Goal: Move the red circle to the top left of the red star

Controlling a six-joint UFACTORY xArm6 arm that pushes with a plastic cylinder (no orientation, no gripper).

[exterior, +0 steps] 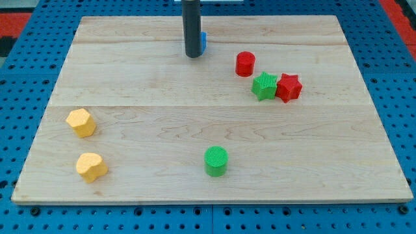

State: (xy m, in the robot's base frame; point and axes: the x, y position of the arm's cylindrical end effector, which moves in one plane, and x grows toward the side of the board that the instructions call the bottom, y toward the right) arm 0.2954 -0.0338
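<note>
**benchwatcher:** Nearest the camera is the green circle (216, 160), with two yellow blocks (90, 166) (80, 122) off at the view's left. The red circle (245, 64) sits at the upper right of the bench (130, 71), just up and left of the green star (264, 86), which touches the red star (288, 87). So the circle is already up-left of the red star, only with the green one wedged between them.

**pushrod_pete:** Where's my tip (193, 56)?

**benchwatcher:** Toward the view's top, well left of the red circle, right against a blue block (203, 42) that's mostly hidden behind the rod. There's no gripper on this arm, just the rod, so nothing to call spread or pinching.

**pushrod_pete:** What could go wrong?

**benchwatcher:** My guess: coming straight across from the left pushes the circle rightward past the star's top. Push down-right instead and it jams into the green star, which shoves the red star along. A round block can also slip off the rod sideways.
</note>
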